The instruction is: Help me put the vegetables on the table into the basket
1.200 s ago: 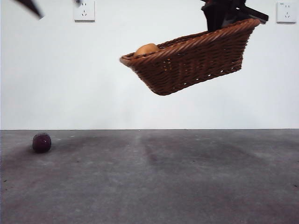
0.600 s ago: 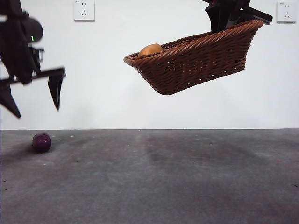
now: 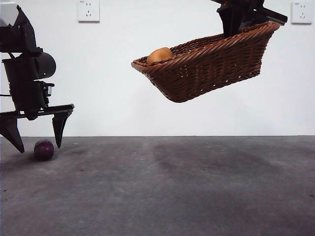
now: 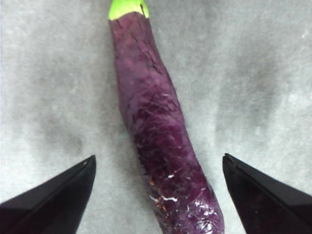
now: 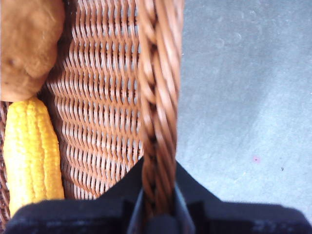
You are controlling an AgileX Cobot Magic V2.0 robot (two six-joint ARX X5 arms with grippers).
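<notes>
A dark purple vegetable (image 3: 44, 149) lies on the dark grey table (image 3: 172, 187) at the far left. The left wrist view shows it as a long eggplant (image 4: 161, 146) with a green stem end. My left gripper (image 3: 38, 146) is open, its jaws hanging low on either side of the eggplant, which lies between them in the left wrist view (image 4: 158, 157). My right gripper (image 3: 237, 24) is shut on the braided rim (image 5: 156, 97) of the brown wicker basket (image 3: 206, 64), holding it tilted high in the air. The orange-brown potato (image 3: 160, 55) (image 5: 27, 44) and the yellow corn (image 5: 31, 151) lie inside.
A white wall with two sockets (image 3: 88, 11) stands behind the table. The basket hangs over the table's middle and right.
My left arm has come down from the top left corner until its open jaws stand on either side of the purple vegetable. The basket has hardly moved.
</notes>
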